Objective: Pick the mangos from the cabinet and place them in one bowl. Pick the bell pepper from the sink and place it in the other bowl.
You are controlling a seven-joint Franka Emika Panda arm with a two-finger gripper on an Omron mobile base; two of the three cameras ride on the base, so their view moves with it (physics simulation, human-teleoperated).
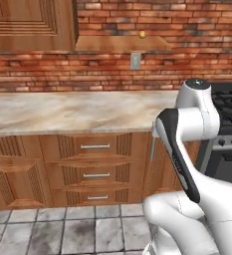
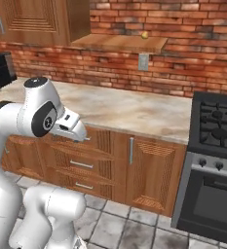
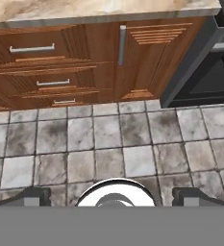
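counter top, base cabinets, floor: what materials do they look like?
Counter top: polished stone, likely marble, going by its beige-grey mottled veining. Base cabinets: brown wood, satin finish, with visible grain and carved panels; drawer handles look like brushed metal. Floor: grey stone-look tiles, matte and blotchy, with dark grout lines.

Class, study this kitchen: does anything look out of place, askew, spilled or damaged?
Nothing looks spilled or damaged. One small mango sits alone on the open wooden shelf against the brick wall; the drawers below the counter are shut and straight.
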